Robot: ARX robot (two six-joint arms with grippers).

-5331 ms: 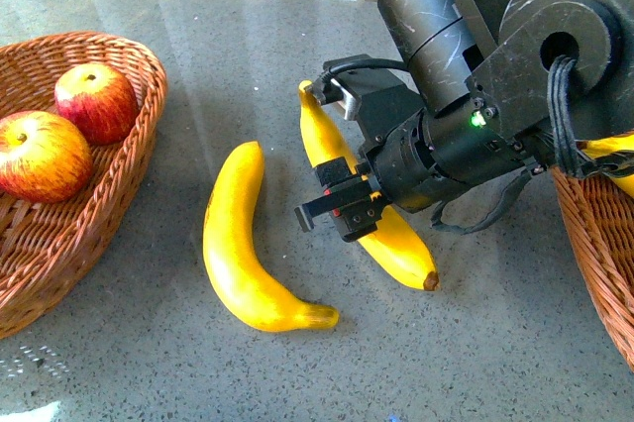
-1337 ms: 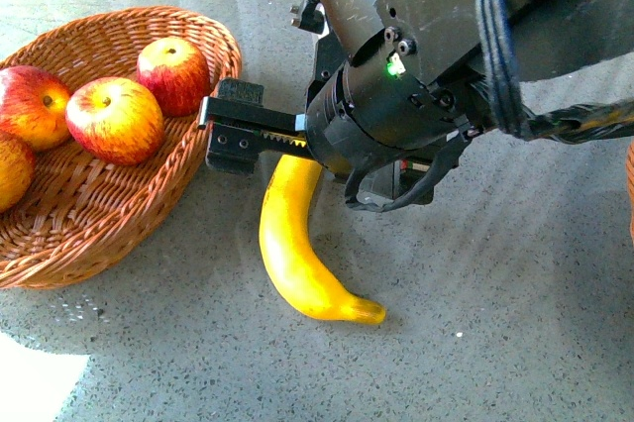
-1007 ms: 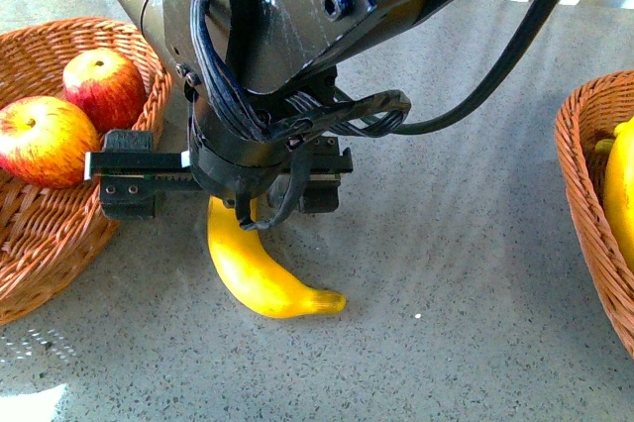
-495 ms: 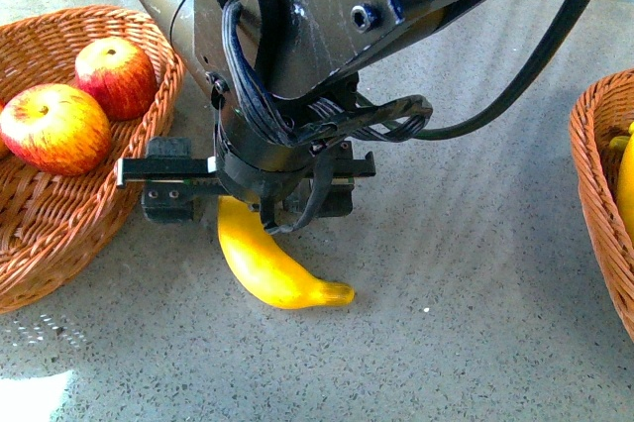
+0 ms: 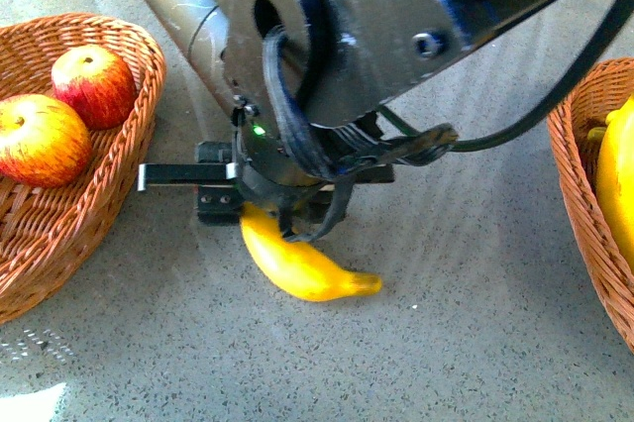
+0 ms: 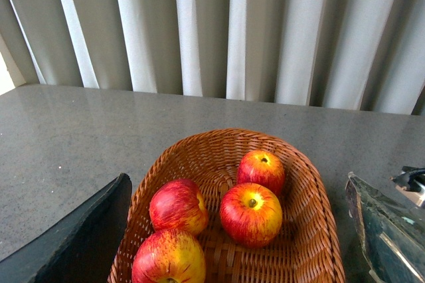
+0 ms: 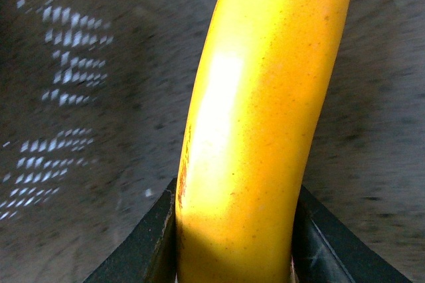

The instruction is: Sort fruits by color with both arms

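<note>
The right arm point(image 5: 327, 46) reaches down steeply over the middle of the table, its bulk filling the upper front view, a small green light glowing near the wrist. Its right gripper point(image 5: 267, 206) is closed around a banana point(image 5: 302, 265), and the wrist view shows the banana point(image 7: 259, 123) squeezed between the two black fingers point(image 7: 149, 243), one against each side. The rest of the fruit juts out toward the viewer below the gripper, blurred, and whether it rests on the table or is just off it is hard to tell. The left gripper point(image 6: 232, 230) shows only as two dark fingers point(image 6: 73, 230) at the edges of its own camera, spread wide apart with nothing between them, facing the left basket point(image 6: 312, 230). Four red-and-yellow apples point(image 6: 251, 213) lie in that wicker basket point(image 5: 59, 254); only two apples point(image 5: 40, 140) show from the front. The table point(image 5: 475, 343) is grey speckled stone, glossy with window glare, and pale vertical blinds point(image 6: 219, 30) hang behind it. At the right edge a second basket point(image 5: 584, 194) is cut off, holding something yellow point(image 5: 616, 174), probably another banana, seen only in part.
</note>
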